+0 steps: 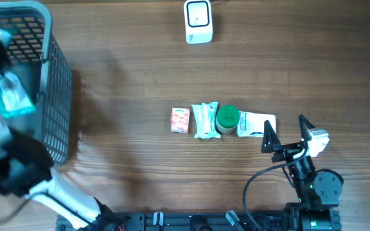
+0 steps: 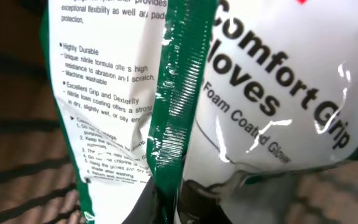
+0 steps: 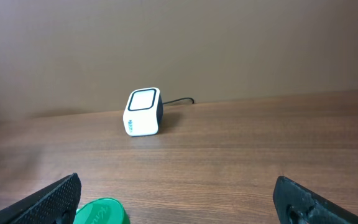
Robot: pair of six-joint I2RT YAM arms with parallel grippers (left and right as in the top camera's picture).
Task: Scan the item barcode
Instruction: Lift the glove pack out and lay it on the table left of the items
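Glove packet (image 2: 260, 93) pinched in your left gripper (image 2: 166, 208), over the basket

The packet fills the view right in front of your left fingers, which are closed on its green seam, probably because that ridge gives a thin, firm edge to pinch. The basket (image 1: 50, 83) sits just beside and below this gripper. The scanner (image 1: 198, 22) stands well apart from it across the table, so the packet has a long way to travel. The faces turned toward the wrist show only printed text and no barcode, so you may need to rotate it. Your right gripper (image 1: 284, 133) waits with jaws spread wide and empty, the green-lidded jar (image 3: 101, 211) off to the left of its fingers
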